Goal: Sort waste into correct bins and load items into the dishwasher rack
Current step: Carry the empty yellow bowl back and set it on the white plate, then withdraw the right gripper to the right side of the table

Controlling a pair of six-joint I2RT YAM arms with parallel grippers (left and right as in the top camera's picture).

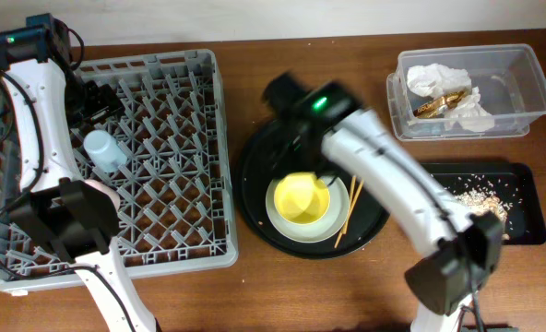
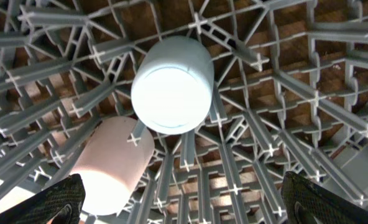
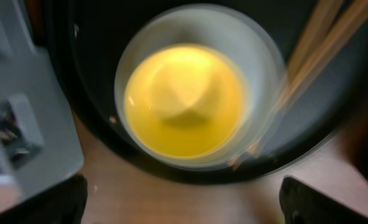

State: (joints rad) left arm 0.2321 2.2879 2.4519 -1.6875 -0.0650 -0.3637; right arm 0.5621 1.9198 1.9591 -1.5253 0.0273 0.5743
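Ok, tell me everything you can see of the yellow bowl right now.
The yellow bowl is small, round and bright yellow, glossy like plastic, with a plain rim. It stands upright, mouth up; no contents can be made out, though the right wrist view is blurred. It rests on the pale plate, which lies in the round black tray. The chopsticks lie just to its right over the plate's edge, apparently not touching it.

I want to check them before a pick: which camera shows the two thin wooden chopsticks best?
Overhead: the two thin wooden chopsticks lie sharp, their upper ends hidden by the right arm, on the large round black tray. The right wrist view shows them blurred and cropped; the left wrist view shows none.
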